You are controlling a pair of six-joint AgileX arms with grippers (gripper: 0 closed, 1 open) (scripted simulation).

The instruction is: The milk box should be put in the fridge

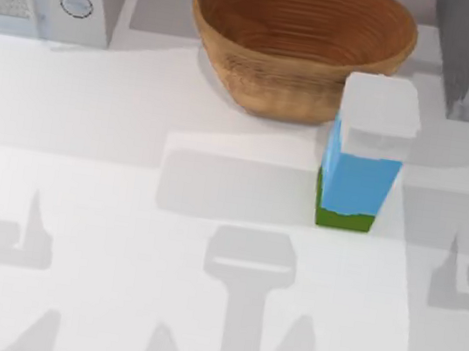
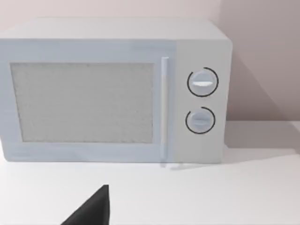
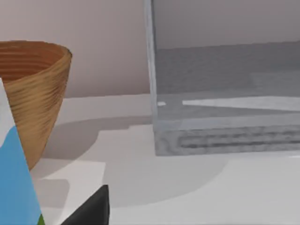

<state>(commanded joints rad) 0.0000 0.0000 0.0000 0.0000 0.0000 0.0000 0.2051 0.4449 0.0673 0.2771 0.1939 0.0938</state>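
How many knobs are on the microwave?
2. Both sit on the microwave panel right of its mesh window: upper knob, lower knob directly beneath it. The top view shows them at the table's back left.

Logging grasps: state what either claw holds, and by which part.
Nothing is held. The milk box stands free on the table, beside the basket, no claw touching it.
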